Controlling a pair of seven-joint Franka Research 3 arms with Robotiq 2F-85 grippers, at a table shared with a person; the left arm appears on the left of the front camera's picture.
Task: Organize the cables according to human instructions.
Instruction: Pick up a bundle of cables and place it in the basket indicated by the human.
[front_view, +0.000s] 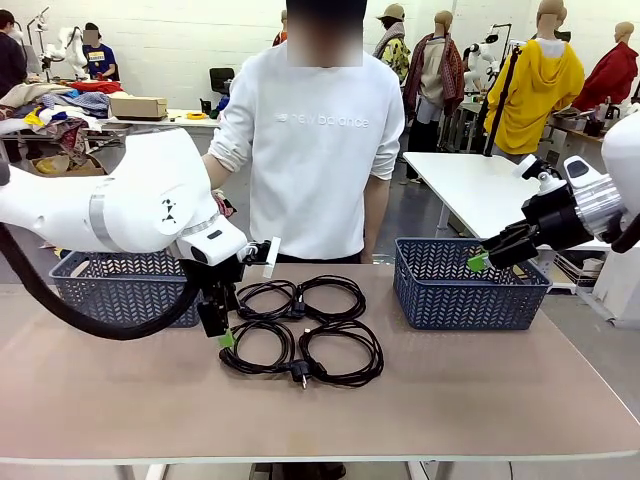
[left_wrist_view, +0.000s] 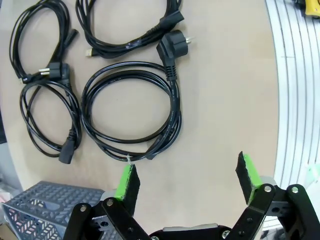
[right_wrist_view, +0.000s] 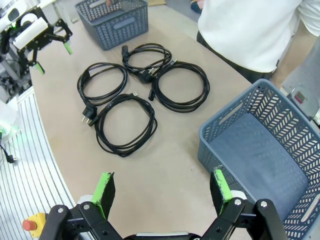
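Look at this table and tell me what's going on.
Four coiled black cables lie together on the table between the left basket and the right basket, none sorted yet. The left gripper hangs open beside the near-left coil, holding nothing. The right gripper hovers open above the right basket. A person stands at the far side.

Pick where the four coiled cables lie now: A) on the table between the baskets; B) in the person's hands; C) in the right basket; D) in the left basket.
A: all four cables lie on the table, between the left basket and the right basket.
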